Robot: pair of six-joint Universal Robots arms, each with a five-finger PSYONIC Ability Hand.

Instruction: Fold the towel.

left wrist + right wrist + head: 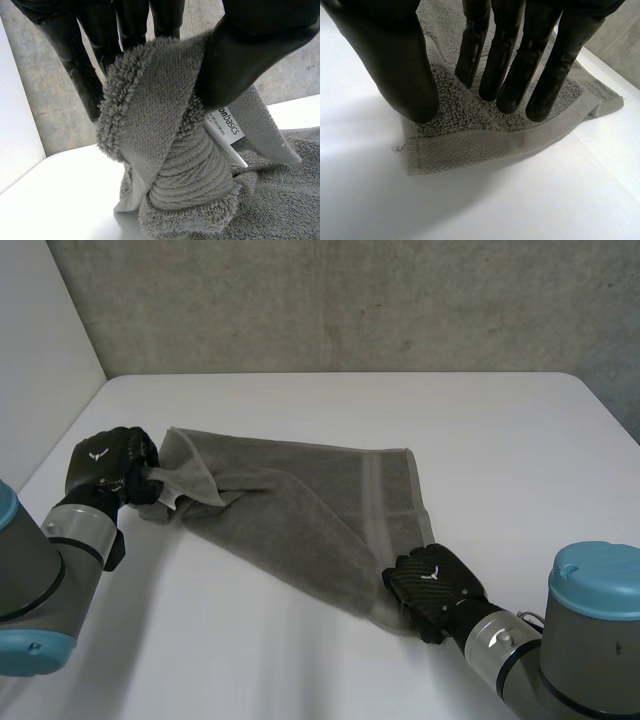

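A grey towel (300,500) lies slantwise and rumpled on the white table (500,440). My left hand (105,465) is at the towel's far left corner, which is lifted and bunched. In the left wrist view the left hand (250,50) is shut on that corner of the towel (165,150), thumb against fingers, with a white label (227,127) sticking out. My right hand (435,590) is at the near right corner. In the right wrist view its fingers (515,65) are straight and the thumb stands apart, the tips on the flat towel (485,145) just behind its hemmed edge.
A concrete wall (350,300) runs behind the table and a white panel (40,330) stands at the left. Bare tabletop (250,640) lies in front of the towel and to its right.
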